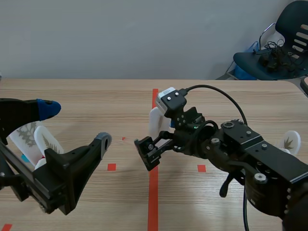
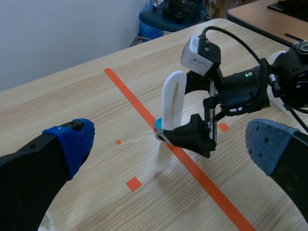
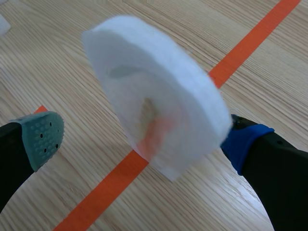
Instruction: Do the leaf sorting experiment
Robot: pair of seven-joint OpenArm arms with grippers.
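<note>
A white foam disc (image 1: 155, 122) stands on edge on the red centre line. My right gripper (image 1: 159, 137) is around it, open. In the right wrist view the blurred disc (image 3: 154, 110) touches the blue pad (image 3: 243, 144), while the grey-green pad (image 3: 43, 137) stays clear of it. The left wrist view shows the disc (image 2: 173, 98) upright, edge-on, with a right finger (image 2: 192, 137) low beside it. My left gripper (image 1: 75, 124) hangs open and empty at the left, well short of the disc. Two white discs with leaf prints (image 1: 29, 135) lie behind it.
Another leaf disc (image 1: 290, 142) lies at the right, past the right arm. The right arm's cable (image 1: 221, 94) arcs above its wrist. A dark chair (image 1: 284, 48) stands beyond the table's far right corner. Bare wood lies between the two grippers.
</note>
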